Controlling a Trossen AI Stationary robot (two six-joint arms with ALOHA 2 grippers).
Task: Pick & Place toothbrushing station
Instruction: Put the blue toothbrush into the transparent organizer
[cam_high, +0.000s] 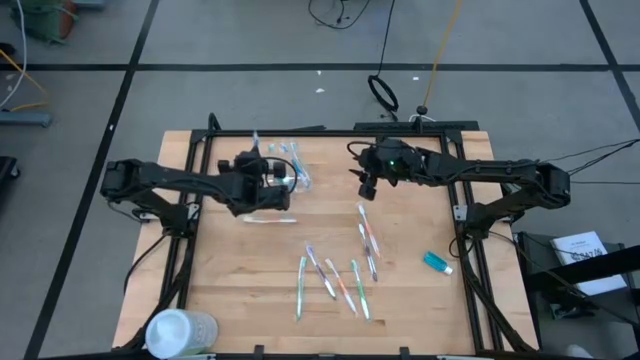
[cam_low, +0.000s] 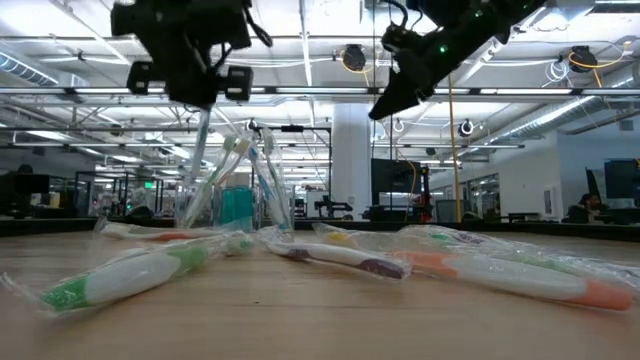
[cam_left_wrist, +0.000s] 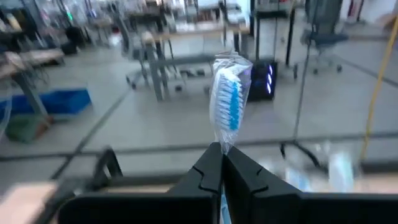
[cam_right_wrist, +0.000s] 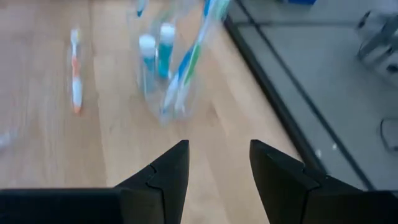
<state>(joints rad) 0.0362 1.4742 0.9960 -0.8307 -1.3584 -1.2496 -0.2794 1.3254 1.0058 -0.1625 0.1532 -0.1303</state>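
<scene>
A clear plastic cup (cam_high: 298, 172) stands at the table's far middle with several toothbrushes and teal tubes upright in it; it also shows in the right wrist view (cam_right_wrist: 166, 71) and the low view (cam_low: 245, 195). My left gripper (cam_high: 272, 180) is just left of the cup, above the table, shut on a wrapped blue-and-white toothbrush (cam_left_wrist: 229, 99). My right gripper (cam_high: 366, 186) is open and empty, in the air right of the cup. Several wrapped toothbrushes (cam_high: 340, 280) lie flat at the table's middle and near side. A teal toothpaste tube (cam_high: 437, 262) lies at the right. My left gripper pinches the wrapped toothbrush between its two shut fingers just below the bristle head (cam_left_wrist: 222, 148). The head sticks out past the fingertips. In the low view the handle (cam_low: 195, 165) hangs down slanting below the gripper, clear of the table.
A bigger white cylindrical container (cam_high: 180, 330) stands at the near left corner. An orange-and-white toothbrush (cam_high: 270, 218) lies near the left gripper, on its near side. A black frame (cam_high: 330, 130) runs along the table's far edge and sides. Bare wood (cam_high: 230, 280) lies at the near left.
</scene>
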